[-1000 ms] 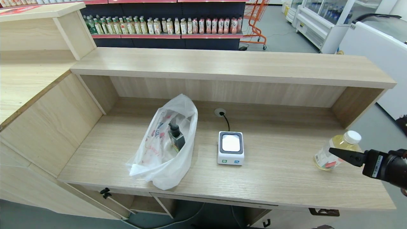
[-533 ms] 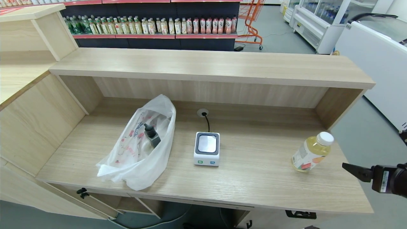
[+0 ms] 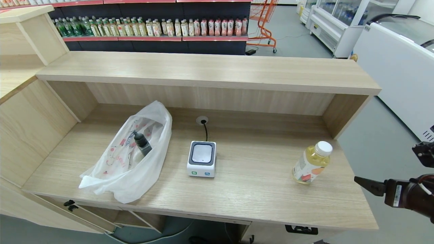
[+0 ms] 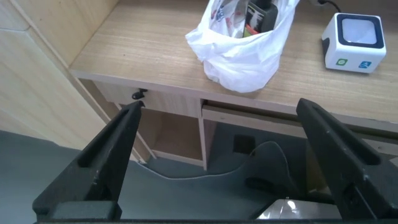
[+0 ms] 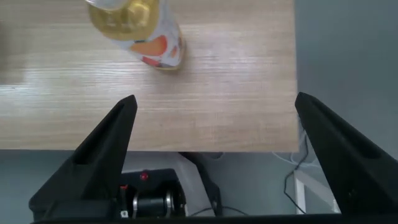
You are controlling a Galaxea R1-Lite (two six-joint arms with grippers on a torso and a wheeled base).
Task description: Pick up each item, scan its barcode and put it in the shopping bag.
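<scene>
While left claw (image 4: 219, 109) and right claw (image 5: 216, 99) gape empty | bottle (image 3: 311, 163) right of scanner (image 3: 201, 159); bag (image 3: 135, 179) left

Behind the wooden counter (image 3: 257, 189) stand a drinks shelf (image 3: 152, 28), orange cart (image 3: 266, 10) and freezers (image 3: 393, 57).

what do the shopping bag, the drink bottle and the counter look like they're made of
Shopping bag: thin translucent white plastic film, crinkled, contents showing through. Drink bottle: clear glossy plastic, probably; yellow liquid visible inside. Counter: matte light wood grain, possibly laminate.
</scene>
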